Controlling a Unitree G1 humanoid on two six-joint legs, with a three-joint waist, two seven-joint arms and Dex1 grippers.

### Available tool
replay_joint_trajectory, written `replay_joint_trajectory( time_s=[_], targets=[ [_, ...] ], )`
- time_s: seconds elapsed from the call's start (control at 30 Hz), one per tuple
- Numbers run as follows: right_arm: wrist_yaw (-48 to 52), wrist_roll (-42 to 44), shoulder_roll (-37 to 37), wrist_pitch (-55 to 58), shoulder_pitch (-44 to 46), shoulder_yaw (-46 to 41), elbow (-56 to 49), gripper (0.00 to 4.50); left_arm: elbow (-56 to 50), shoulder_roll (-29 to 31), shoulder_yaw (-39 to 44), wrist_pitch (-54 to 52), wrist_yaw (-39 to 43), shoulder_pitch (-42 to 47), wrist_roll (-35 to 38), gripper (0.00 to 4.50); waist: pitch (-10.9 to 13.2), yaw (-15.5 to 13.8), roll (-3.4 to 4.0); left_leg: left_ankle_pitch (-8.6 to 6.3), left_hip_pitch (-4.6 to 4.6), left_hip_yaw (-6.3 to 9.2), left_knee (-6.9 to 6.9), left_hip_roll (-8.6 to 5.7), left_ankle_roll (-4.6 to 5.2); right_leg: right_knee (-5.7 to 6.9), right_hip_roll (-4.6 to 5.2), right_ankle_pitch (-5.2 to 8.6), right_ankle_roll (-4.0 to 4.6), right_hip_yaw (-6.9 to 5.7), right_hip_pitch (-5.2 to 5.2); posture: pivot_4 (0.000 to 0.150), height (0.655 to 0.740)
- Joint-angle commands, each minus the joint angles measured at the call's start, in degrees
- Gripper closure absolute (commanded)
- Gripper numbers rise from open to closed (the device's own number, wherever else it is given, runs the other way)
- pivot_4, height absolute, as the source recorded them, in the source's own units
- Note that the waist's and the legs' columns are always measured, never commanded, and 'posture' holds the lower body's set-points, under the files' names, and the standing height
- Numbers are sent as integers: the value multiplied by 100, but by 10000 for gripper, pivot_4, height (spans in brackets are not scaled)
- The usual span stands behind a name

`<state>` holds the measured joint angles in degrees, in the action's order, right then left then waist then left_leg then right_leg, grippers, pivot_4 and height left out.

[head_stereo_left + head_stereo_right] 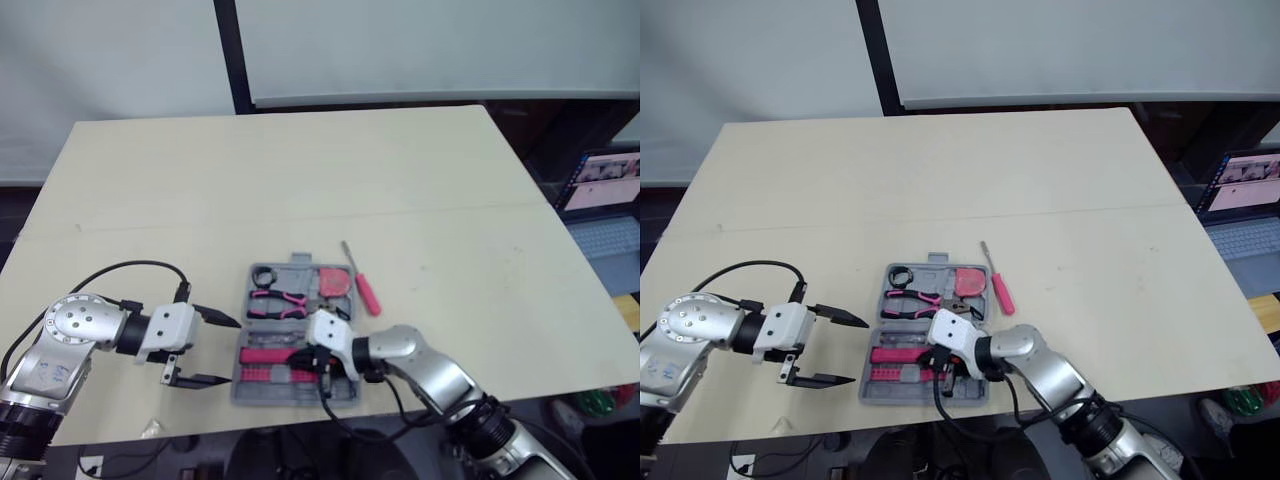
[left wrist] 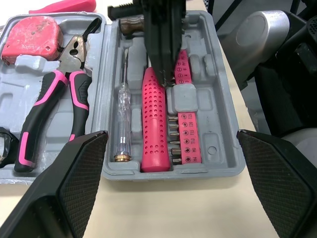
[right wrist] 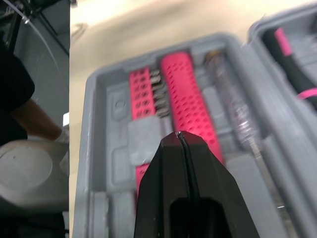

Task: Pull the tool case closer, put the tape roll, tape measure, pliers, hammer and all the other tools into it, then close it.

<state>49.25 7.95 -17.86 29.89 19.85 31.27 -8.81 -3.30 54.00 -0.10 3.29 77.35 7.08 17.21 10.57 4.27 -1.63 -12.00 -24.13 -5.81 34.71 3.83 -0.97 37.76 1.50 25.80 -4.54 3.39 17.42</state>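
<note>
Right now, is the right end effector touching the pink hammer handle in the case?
Cannot tell. In the left wrist view the shut right end effector ends right at the hammer handle, but no view shows contact or a gap plainly.

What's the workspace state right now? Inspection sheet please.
Surface: beige table, level.
Job's things: tool case open at the front edge, holding tape roll, pliers, tape measure and hammer; pink screwdriver lies on the table beside it.
Clutter: small pale scrap at the front edge, unidentifiable.
Hands: left hand open beside the case; right hand shut, over the hammer handle.
Cables: black cable loops by the left arm.
Surroundings: laptop off to the right.
</note>
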Motion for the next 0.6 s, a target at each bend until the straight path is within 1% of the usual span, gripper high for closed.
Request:
replay_joint_trajectory(
  time_s=[0.03,0.17,0.3,0.47,0.53,0.6],
  targets=[
    [25,104,95,-79,42,-79,-184,44554,-63,7,38,29,19,61,24,0,0,1,0,0,0,0,0,0,0,0,0,0,0,0,0,1500,7400],
    [-14,-50,53,-17,35,50,-74,44554,-59,2,27,20,22,91,23,0,0,1,0,0,0,0,0,0,0,0,0,0,0,0,0,1500,7400],
    [-138,-444,-19,163,73,300,287,44554,-71,-16,4,-32,7,160,25,0,0,1,0,0,0,0,0,0,0,0,0,0,0,0,0,1500,7400],
    [-347,-915,-120,687,174,620,773,44554,-125,-27,-1,-81,-11,167,33,0,-8,35,1,1,10,0,1,2,-1,7,-2,0,0,0,-4,1500,7400],
    [-382,-980,-165,813,138,710,812,44554,-152,-21,8,-96,-18,146,43,0,-10,40,1,2,17,0,0,3,-3,8,-3,0,0,0,-8,1500,7400],
    [-399,-927,-180,1057,75,729,757,44554,-168,-13,16,-106,-24,134,46,0,-9,38,1,2,48,0,-8,3,-3,4,-2,1,1,0,-38,1500,7400]
  ],
)
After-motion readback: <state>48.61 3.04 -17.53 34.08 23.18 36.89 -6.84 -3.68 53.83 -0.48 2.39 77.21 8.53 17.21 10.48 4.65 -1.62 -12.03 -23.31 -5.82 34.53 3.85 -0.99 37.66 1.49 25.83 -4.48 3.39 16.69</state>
